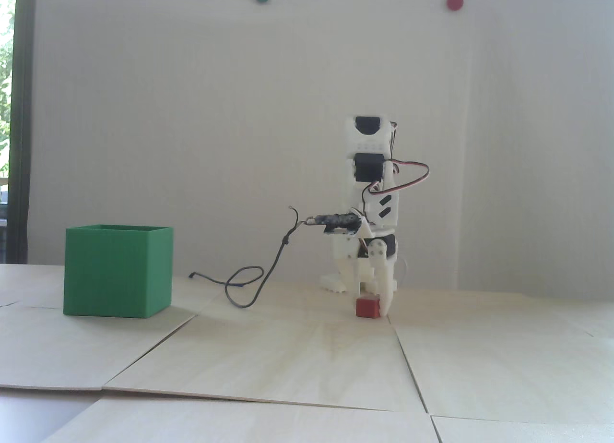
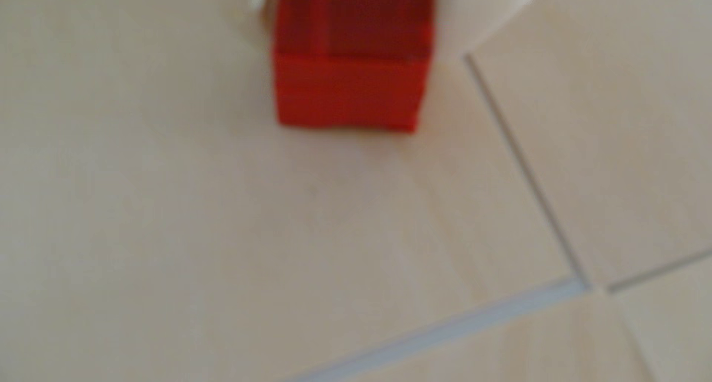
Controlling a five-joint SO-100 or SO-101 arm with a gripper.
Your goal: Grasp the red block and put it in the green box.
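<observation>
In the fixed view the green box (image 1: 118, 271) stands open-topped near the worktop's (image 1: 268, 361) left edge, towards the back. A dark cable (image 1: 249, 282) loops on the surface between it and the white arm (image 1: 371, 208), which stands at the back edge, right of centre. The hand (image 1: 371, 305) points down around the red block (image 1: 368, 307), which rests on the worktop. In the blurred wrist view white fingers (image 2: 477, 12) flank the red block (image 2: 348, 85) closely; whether they grip it I cannot tell.
</observation>
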